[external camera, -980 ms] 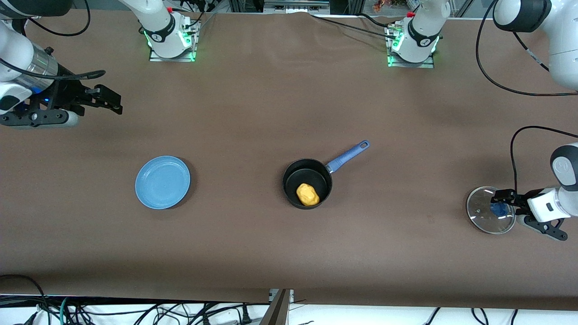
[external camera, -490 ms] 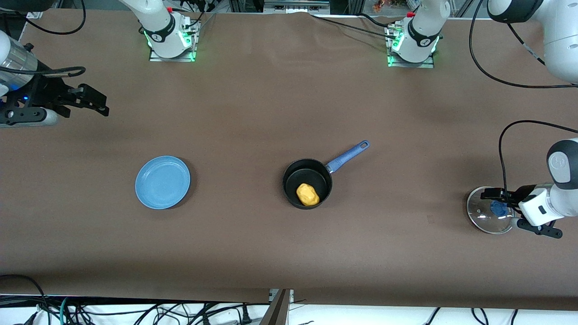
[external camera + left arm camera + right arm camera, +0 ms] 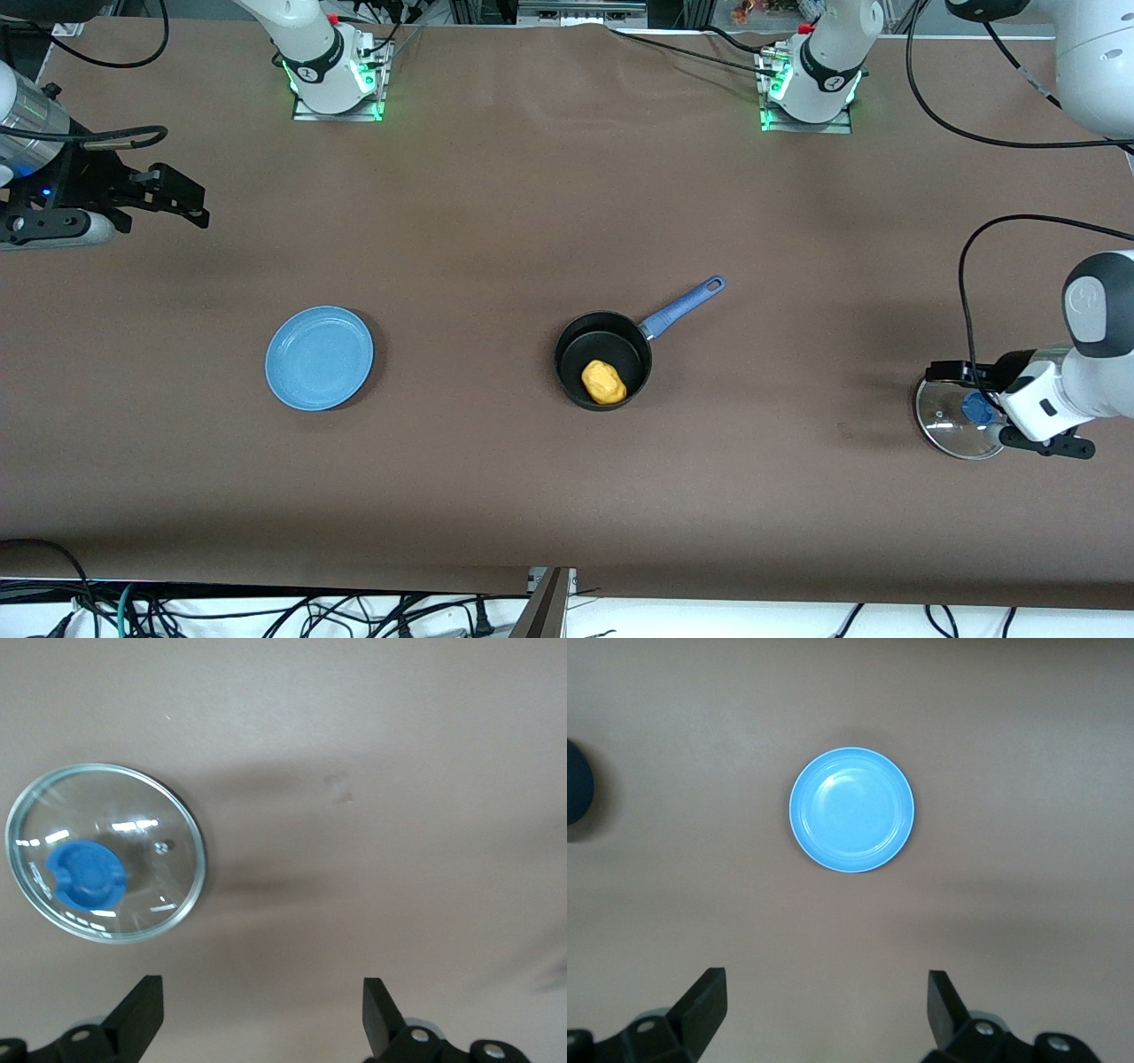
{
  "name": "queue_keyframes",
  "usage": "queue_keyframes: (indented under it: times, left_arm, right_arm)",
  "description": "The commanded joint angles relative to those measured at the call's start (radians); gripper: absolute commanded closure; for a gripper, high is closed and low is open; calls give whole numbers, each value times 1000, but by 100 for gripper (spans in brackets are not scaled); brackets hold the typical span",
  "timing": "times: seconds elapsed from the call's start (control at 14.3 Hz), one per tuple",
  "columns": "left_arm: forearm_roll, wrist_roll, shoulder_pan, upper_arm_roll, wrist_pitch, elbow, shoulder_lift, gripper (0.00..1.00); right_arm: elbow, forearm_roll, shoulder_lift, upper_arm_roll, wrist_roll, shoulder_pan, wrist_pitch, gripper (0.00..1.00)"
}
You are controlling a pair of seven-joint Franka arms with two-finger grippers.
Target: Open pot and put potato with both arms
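Observation:
The black pot (image 3: 602, 358) with its long blue handle (image 3: 683, 305) stands uncovered mid-table. The yellow potato (image 3: 603, 382) lies inside it. The glass lid (image 3: 944, 422) with the blue knob lies flat on the table toward the left arm's end; it also shows in the left wrist view (image 3: 151, 835). My left gripper (image 3: 955, 372) is open and empty, up over the lid's edge, with only bare table between its fingertips (image 3: 261, 994). My right gripper (image 3: 182, 196) is open and empty, up in the air toward the right arm's end; its fingertips (image 3: 826, 989) frame bare table.
A light-blue plate (image 3: 319, 358) lies empty on the table between the pot and the right arm's end, and shows in the right wrist view (image 3: 851, 810). The pot's rim (image 3: 576, 780) shows at that view's edge. Both arm bases stand along the table's top edge.
My left gripper has lifted off the lid's knob and shifted toward the pot; the lid stays on the table. My right gripper has drawn back toward its end of the table.

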Motion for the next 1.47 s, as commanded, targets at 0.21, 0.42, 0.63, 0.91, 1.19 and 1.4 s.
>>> queue_keyframes:
  times: [0.21, 0.42, 0.63, 0.91, 1.19, 1.4]
  left_arm:
    - [3, -85, -29, 4, -84, -11, -96, 0]
    - [8, -163, -87, 1, -147, -31, -194, 0]
    - [6, -180, -99, 3, -184, -80, -313, 0]
    - [3, -177, -101, 9, -203, -155, -466, 0]
    - [-58, -191, -106, 12, -206, -312, -605, 0]
    - [-102, -292, -174, 77, -213, -344, -631, 0]
  right_arm:
    - [22, -26, 2, 6, -4, -6, 3, 0]
    - [43, -33, 2, 3, -14, -8, 4, 0]
    - [43, -23, 2, 4, 3, -6, -8, 0]
    - [42, -32, 2, 7, -4, -3, -10, 0]
    - [39, -35, 2, 6, -5, -3, -33, 0]
    - [40, -35, 2, 4, -1, -5, -28, 0]
